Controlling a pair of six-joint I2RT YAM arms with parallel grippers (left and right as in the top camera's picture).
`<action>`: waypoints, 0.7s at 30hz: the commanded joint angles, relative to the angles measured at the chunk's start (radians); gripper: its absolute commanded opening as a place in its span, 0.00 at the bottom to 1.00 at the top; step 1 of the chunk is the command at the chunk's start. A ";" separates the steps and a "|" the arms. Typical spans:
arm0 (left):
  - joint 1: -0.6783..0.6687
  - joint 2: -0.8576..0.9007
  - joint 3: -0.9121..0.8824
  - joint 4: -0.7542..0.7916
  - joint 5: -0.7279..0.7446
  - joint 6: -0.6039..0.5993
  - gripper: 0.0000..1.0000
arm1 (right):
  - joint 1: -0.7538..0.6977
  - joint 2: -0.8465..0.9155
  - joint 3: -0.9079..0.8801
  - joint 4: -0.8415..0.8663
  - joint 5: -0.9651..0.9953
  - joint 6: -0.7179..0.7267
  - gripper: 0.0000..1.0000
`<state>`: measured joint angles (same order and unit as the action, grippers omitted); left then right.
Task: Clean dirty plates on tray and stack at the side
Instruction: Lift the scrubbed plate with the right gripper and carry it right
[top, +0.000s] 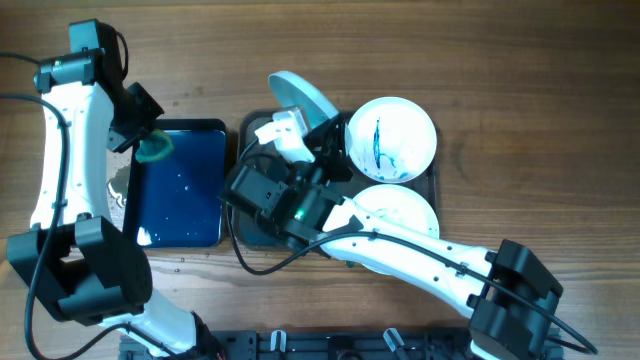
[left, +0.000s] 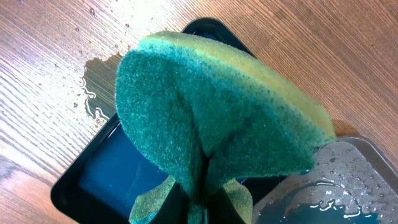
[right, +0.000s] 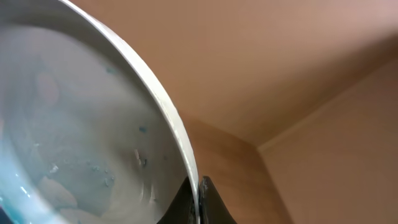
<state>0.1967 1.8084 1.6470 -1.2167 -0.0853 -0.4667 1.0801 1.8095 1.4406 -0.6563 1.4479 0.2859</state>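
Above tray (top: 246, 130) left end, right tool (right: 198, 194) pinches tilted plate (right: 93, 106) by rim: stiff, wet, likely slippery, breakable. Left tool (left: 200, 210) clamps soft sponge (left: 211, 118) over blue tray (top: 185, 190).

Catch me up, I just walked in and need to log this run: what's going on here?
The left end effector holds a green-and-yellow sponge above a corner of the wet blue tray. The right end effector grips a pale blue plate by its rim, tilted up over the grey tray. A blue-streaked plate lies at the tray's far side, and a nearer plate is partly hidden by the right arm. Nothing is stacked aside yet.
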 joint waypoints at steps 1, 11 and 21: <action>0.003 -0.007 0.008 -0.007 -0.014 -0.009 0.04 | 0.005 -0.025 0.015 0.015 0.013 -0.051 0.04; 0.002 -0.007 0.008 -0.009 -0.009 -0.010 0.04 | -0.273 -0.028 0.013 -0.113 -1.229 0.132 0.04; -0.177 -0.007 0.008 0.005 0.021 -0.010 0.04 | -0.877 -0.222 0.013 -0.203 -1.760 0.132 0.04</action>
<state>0.0895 1.8084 1.6470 -1.2217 -0.0784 -0.4667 0.3466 1.6676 1.4425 -0.8104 -0.1841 0.4034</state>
